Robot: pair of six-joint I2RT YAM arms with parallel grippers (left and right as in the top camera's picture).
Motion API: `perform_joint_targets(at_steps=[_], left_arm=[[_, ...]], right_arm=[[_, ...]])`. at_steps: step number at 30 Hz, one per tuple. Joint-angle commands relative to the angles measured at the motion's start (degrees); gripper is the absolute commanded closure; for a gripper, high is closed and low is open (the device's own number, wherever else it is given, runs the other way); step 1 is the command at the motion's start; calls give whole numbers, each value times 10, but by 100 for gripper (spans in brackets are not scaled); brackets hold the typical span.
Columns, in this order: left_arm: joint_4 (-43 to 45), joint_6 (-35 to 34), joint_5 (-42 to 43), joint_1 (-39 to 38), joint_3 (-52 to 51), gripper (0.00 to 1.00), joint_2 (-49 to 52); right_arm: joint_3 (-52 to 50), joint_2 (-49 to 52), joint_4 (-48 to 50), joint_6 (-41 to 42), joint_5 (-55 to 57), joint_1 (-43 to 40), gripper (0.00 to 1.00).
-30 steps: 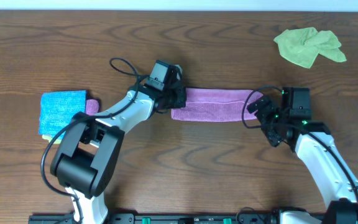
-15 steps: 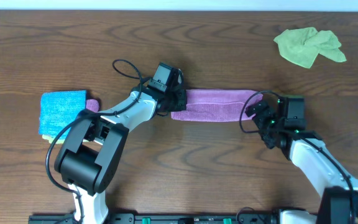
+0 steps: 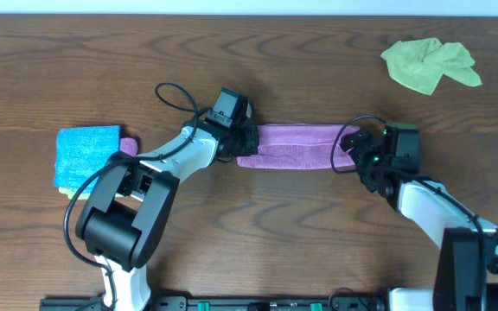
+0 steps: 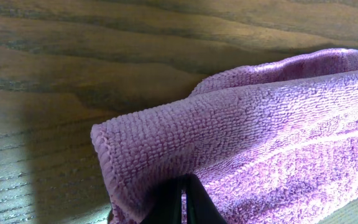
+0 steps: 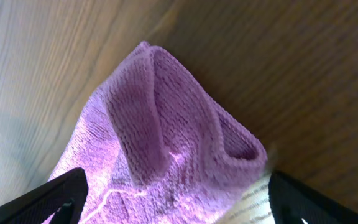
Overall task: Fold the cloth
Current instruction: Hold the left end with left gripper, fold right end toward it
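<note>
Dark brown wood-grain table [image 3: 258,60] carries the long purple terry cloth [image 3: 294,145], folded into a strip spanning between both claws. Left gripper [image 3: 242,140] is clamped onto the strip end directly ahead of it. Right gripper [image 3: 351,145] has its fingers spread wide; the opposite cloth end lies between them, ungripped.

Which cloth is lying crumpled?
The green cloth, at the table's far right; the blue cloth is a neat square and the purple cloth a flat strip.

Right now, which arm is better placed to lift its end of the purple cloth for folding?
Left: the left gripper is shut on the purple cloth; the right gripper is open around its end.
</note>
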Motion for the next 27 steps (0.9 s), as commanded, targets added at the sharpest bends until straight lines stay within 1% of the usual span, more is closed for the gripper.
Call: perform_joint_targets(at_steps=[1,4,8,9,12,14,17,19,20,21,22,23,27], left_arm=[[-4,6,-12,0,11,94,3],[-4,6,-12,0,11,94,3],[-4,6,-12,0,11,94,3],[-4,6,-12,0,11,94,3],[-4,6,-13,0,11,94,3],[-4,6,-13,0,11,94,3],[-4,6,-13,0,11,94,3],[-5,6,-13,0,11,94,3],[-5,6,-13,0,11,94,3],[-5,6,-13,0,11,94,3],[-6,6,-13,0,11,94,3],[-8,6,-14,0,11,94,3],[-17,6,-19,0,11,94,3]], right_arm=[[-23,51,-13,2,12,-5,8],[-23,67,-5,2,12,-5,11],[-23,81,0,-1,17,-5,20],[-23,82,-1,-5,23,-5,23],[-23,82,0,-30,28,-5,39],[-23,82,1,-39,30,-5,44],[-23,82,1,-49,32,-5,50],[-23,82,1,-59,32,-5,58],[-23,82,1,-63,32,-5,64],[-23,82,1,-70,32,-5,78],[-23,82,1,-74,32,-5,89],[-23,82,1,-78,32,-5,94],[-23,82,1,-100,31,-5,98]])
